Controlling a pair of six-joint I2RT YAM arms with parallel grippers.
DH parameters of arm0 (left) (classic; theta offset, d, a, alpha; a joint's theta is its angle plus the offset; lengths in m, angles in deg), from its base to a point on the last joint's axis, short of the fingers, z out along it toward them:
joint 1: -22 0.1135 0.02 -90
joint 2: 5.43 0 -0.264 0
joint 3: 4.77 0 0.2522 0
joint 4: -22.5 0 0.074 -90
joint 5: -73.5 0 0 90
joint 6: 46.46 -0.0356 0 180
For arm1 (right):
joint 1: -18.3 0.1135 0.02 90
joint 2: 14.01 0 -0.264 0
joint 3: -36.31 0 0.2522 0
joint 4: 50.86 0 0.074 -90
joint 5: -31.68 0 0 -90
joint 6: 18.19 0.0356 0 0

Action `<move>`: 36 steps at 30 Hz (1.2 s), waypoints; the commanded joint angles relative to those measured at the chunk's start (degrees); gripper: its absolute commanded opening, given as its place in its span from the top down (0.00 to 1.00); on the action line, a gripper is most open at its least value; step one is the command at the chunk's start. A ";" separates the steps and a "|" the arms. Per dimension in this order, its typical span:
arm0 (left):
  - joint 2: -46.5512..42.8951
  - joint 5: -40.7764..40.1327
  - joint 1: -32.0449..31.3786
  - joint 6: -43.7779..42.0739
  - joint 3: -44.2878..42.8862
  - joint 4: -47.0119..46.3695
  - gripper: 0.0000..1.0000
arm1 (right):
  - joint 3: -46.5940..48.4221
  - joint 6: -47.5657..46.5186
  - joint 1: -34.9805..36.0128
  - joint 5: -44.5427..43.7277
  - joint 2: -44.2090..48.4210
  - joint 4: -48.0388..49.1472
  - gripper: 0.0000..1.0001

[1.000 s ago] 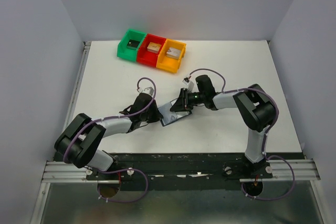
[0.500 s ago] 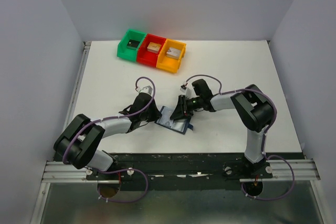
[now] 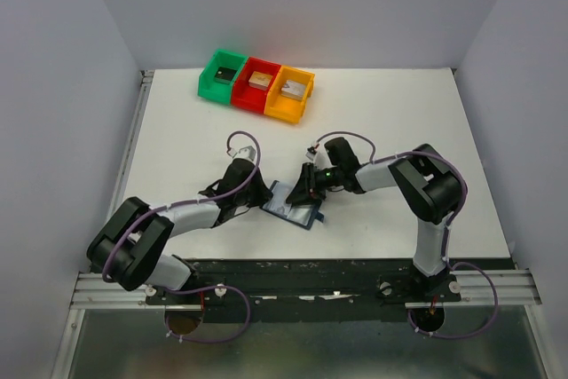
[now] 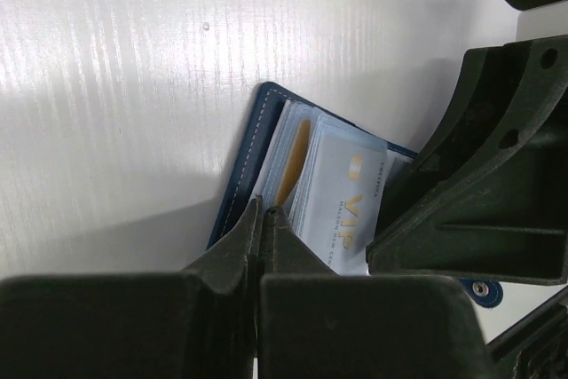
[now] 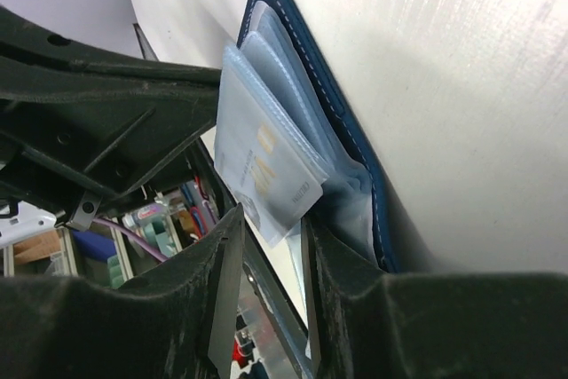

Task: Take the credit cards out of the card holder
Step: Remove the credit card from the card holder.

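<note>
Black fingers of my left tool (image 4: 263, 219) are pressed together, at the clear sleeve pages of the card holder (image 4: 238, 185). My right tool (image 5: 266, 259) stands narrow around the clear sleeve pages, a pale blue-white credit card (image 5: 271, 161) in the front sleeve. The holder lies open on the white desk (image 3: 399, 122) between both tools. Beyond them stand green, red and orange bins (image 3: 257, 86).

White table (image 3: 399, 113), navy card holder (image 3: 286, 203), green, red, orange bins (image 3: 256, 85)
</note>
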 commanded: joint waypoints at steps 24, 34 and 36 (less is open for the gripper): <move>-14.69 -10.33 -1.16 1.64 1.97 9.53 0.64 | 0.25 1.85 0.08 -4.52 2.58 1.20 0.53; -3.98 -3.74 -1.16 1.29 -0.31 3.02 0.93 | 0.96 1.23 0.34 -4.43 5.48 -0.65 0.53; -3.01 -3.03 -1.16 1.29 -0.49 2.23 0.95 | 1.13 1.23 0.69 -4.43 5.66 -0.65 0.53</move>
